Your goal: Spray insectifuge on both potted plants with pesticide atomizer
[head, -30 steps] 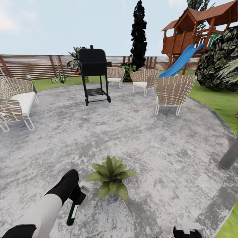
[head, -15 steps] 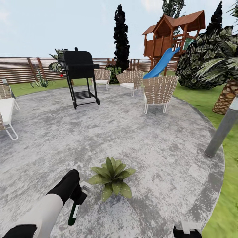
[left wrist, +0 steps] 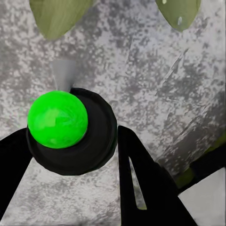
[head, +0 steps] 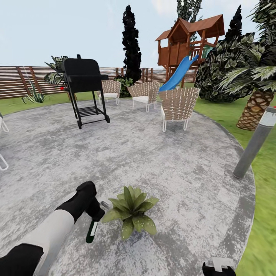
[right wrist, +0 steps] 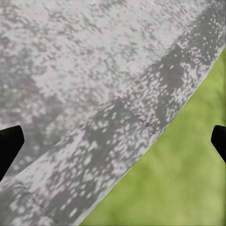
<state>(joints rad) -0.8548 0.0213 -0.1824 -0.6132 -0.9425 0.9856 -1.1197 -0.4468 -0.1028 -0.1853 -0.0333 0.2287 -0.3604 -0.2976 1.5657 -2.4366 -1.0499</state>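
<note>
Head view: atomizer (head: 92, 230) in left gripper (head: 96, 213).

A black barbecue grill (head: 84, 90) on a wheeled stand sits at the far left of the paving. To its right, three woven wicker chairs (head: 177, 106) with white cushions and thin white legs stand in a loose group; the nearest one shows its back. Behind them rises a tall, narrow dark tree (head: 131, 42). Farther right stands a wooden playhouse (head: 189, 40) on stilts with a blue slide (head: 178, 73) running down toward the chairs. A scaly-trunked palm (head: 255, 107) grows on the right, beside a large dark bush (head: 222, 73). A grey post (head: 255, 143) leans at the paving's right edge. At the left edge, part of a white chair frame (head: 3, 161) shows.
</note>
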